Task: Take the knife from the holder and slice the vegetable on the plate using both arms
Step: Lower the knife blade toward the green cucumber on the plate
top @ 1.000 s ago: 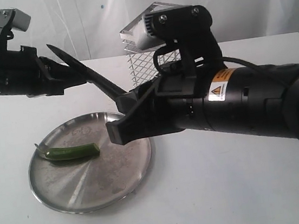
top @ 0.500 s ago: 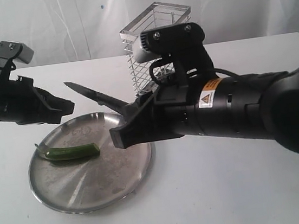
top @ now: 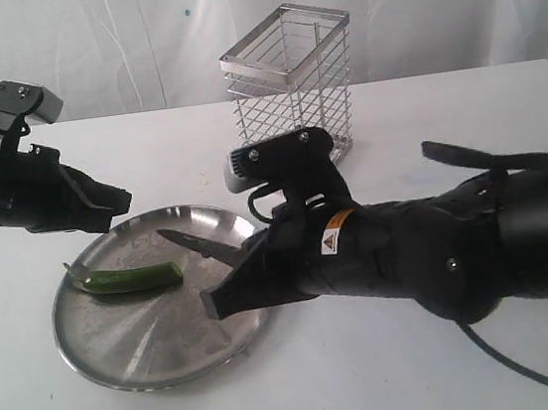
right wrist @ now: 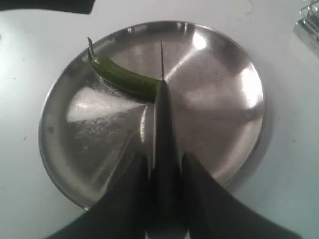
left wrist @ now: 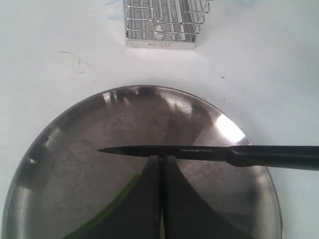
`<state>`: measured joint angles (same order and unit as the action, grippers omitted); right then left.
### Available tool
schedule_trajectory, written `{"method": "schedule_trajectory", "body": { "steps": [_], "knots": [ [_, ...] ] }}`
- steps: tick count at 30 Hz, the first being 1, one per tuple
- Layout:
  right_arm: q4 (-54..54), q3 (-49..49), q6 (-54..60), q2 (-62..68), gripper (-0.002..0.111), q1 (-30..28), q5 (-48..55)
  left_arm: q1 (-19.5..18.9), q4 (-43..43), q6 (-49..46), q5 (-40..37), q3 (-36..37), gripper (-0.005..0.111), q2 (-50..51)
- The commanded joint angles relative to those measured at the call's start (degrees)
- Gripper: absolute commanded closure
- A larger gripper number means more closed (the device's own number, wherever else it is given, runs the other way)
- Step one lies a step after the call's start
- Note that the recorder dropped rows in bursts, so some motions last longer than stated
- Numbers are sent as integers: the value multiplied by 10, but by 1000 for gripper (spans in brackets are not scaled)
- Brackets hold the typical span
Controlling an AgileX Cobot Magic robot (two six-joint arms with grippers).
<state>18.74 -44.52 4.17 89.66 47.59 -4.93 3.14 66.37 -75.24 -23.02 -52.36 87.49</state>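
Note:
The steel plate (top: 103, 361) lies at the front left with the green chili vegetable (top: 128, 278) on its left half. My right gripper (top: 231, 275) is shut on the handle of the black knife (top: 191, 242), whose blade points left, low over the plate. From the right wrist, the knife (right wrist: 162, 107) runs out between the fingers, its tip by the cut end of the vegetable (right wrist: 124, 77). My left gripper (top: 121, 198) is shut and empty, hovering above the plate's far-left rim. The left wrist view shows the knife (left wrist: 209, 152) just past the shut left gripper (left wrist: 161, 158).
The chrome wire holder (top: 289, 83) stands upright behind the plate, towards the middle of the white table (top: 376, 382), and holds nothing that I can see. A white curtain hangs at the back. The bulky right arm (top: 440, 255) stretches in from the right edge.
My right gripper has come down and forward with the knife, from holder height to just over the plate. My left arm has drawn back to the left and dropped slightly.

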Motion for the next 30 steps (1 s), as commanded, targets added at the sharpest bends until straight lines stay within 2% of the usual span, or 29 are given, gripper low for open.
{"method": "schedule_trajectory", "body": {
  "steps": [1, 5, 11, 16, 23, 27, 29, 30],
  "knots": [
    [12, 23, -5, 19, 108, 5, -57, -2, 4, 5, -6, 3, 107, -2],
    [47, 52, 10, 19, 108, 45, -142, -2, 7, 5, -5, 3, 107, -2],
    [199, 66, 175, 19, 108, 106, -198, -2, 8, 5, -6, 3, 107, -2],
    [207, 66, 193, 26, 108, 134, -211, -2, 15, 5, -6, 3, 107, -2],
    [229, 66, 194, 83, 108, 137, -235, -2, 14, 4, -8, 8, 107, -2],
    [229, 66, 194, 89, 108, 140, -253, -2, -14, -27, -2, 12, 107, -2],
    [230, 66, 194, 89, 108, 140, -249, -2, -16, -75, -6, 12, 100, -2],
    [230, 66, 194, 89, 108, 140, -249, -2, -21, -102, -14, 12, 93, -2]
  ]
}}
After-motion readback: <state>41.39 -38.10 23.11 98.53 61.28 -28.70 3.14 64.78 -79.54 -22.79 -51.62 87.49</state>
